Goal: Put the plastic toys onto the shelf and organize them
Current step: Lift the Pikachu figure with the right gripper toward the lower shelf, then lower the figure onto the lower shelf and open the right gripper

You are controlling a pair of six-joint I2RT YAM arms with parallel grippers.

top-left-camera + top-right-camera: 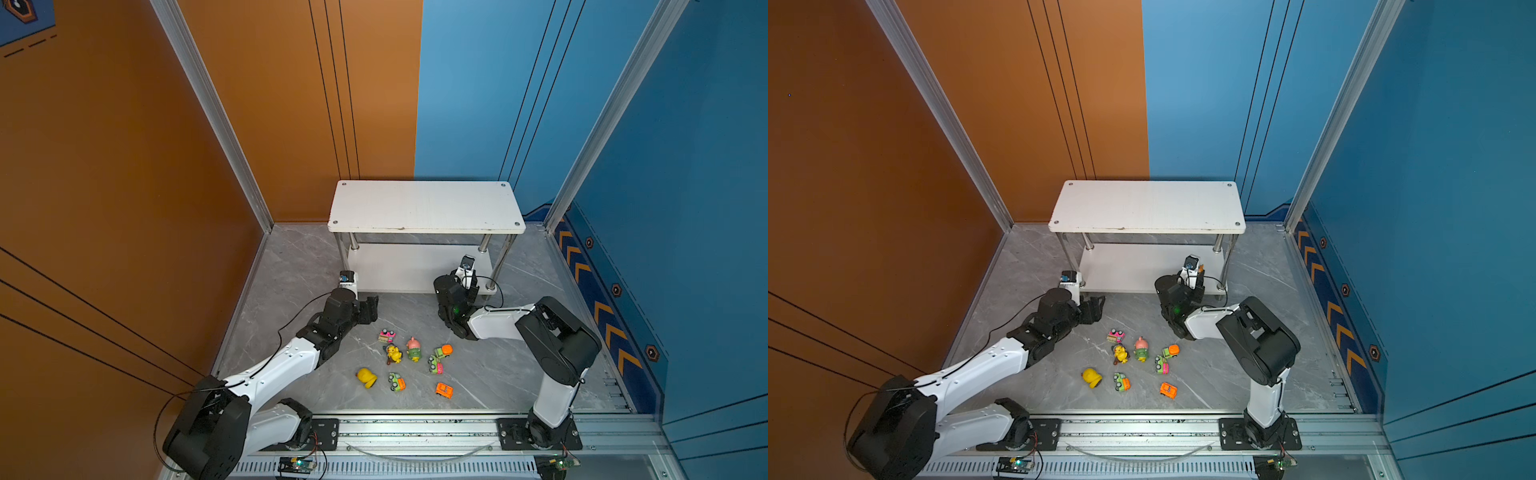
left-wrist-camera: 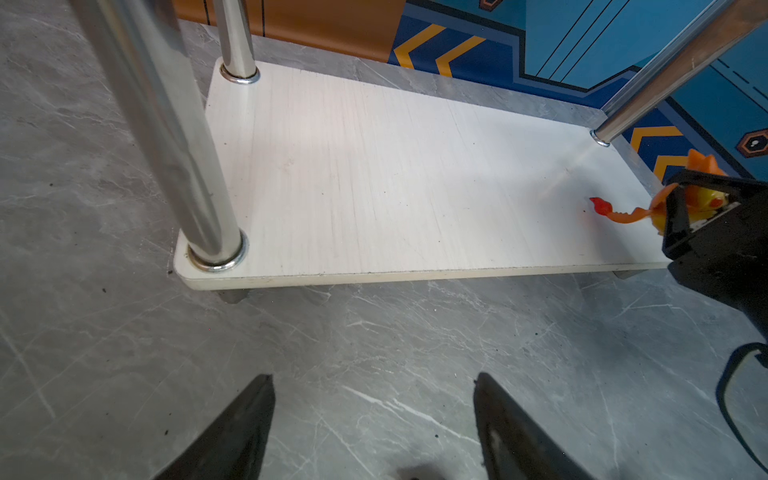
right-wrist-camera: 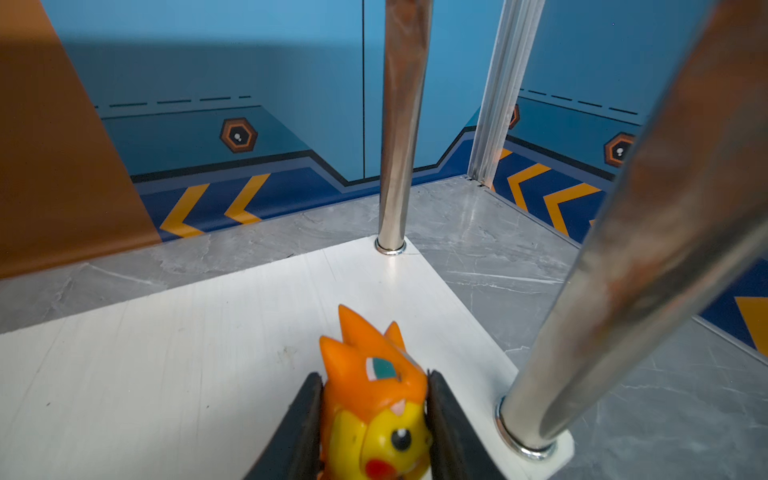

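The right gripper (image 3: 375,376) clenched an orange-and-yellow figurine (image 3: 374,399) low over the lower board (image 3: 166,374) of the shelf (image 1: 424,205), beside a chrome leg (image 3: 623,291), seemingly to set it down, while the left gripper (image 2: 372,376) hung open and empty.

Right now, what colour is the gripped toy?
The figurine is orange and yellow; right wrist view shows it best.

A: What is the floor (image 1: 490,365) like?
B: Gray, with thin white lines
A: And around it?
B: An orange wall (image 1: 270,104) and a blue wall (image 1: 465,104) beside it, with yellow arrows (image 3: 183,207) low down. A silver rail (image 1: 415,428) lies along the front
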